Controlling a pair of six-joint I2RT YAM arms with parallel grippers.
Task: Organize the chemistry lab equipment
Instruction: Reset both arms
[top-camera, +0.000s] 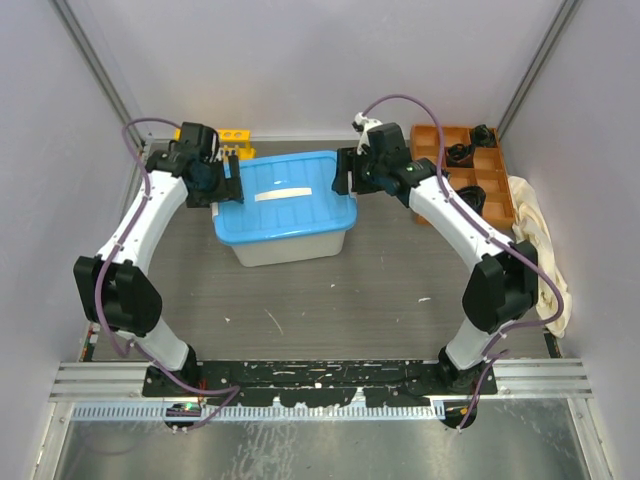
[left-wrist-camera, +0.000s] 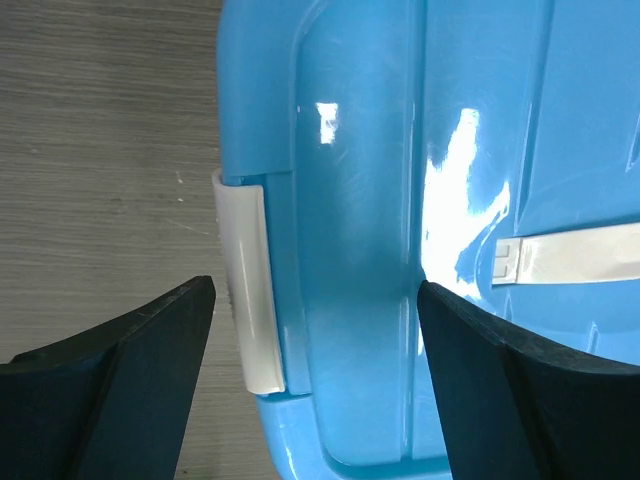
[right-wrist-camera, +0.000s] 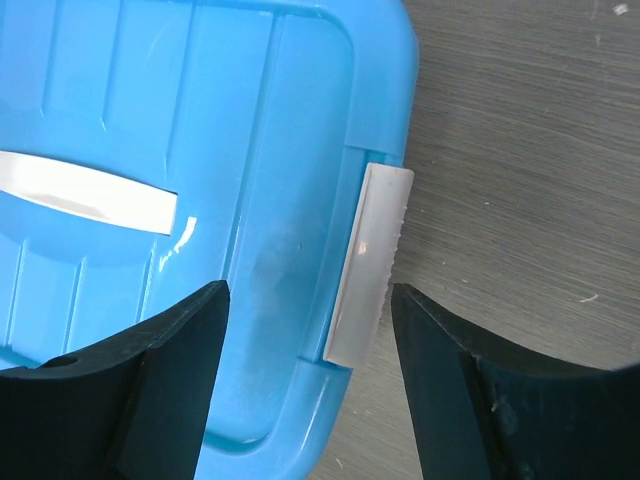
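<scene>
A white bin with a blue lid (top-camera: 288, 196) stands mid-table. My left gripper (top-camera: 222, 190) is open at the lid's left end. In the left wrist view its fingers straddle the lid edge and the white latch (left-wrist-camera: 248, 290), gripper (left-wrist-camera: 315, 288) apart from both. My right gripper (top-camera: 346, 172) is open at the lid's right end. In the right wrist view the gripper (right-wrist-camera: 310, 290) straddles the other white latch (right-wrist-camera: 366, 262) without touching it. A yellow rack (top-camera: 238, 135) shows partly behind the left gripper. No other lab equipment shows.
An orange compartment tray (top-camera: 497, 190) with black objects sits at the back right. A cream cloth (top-camera: 540, 250) lies along the right wall beside it. Walls close in the table on three sides.
</scene>
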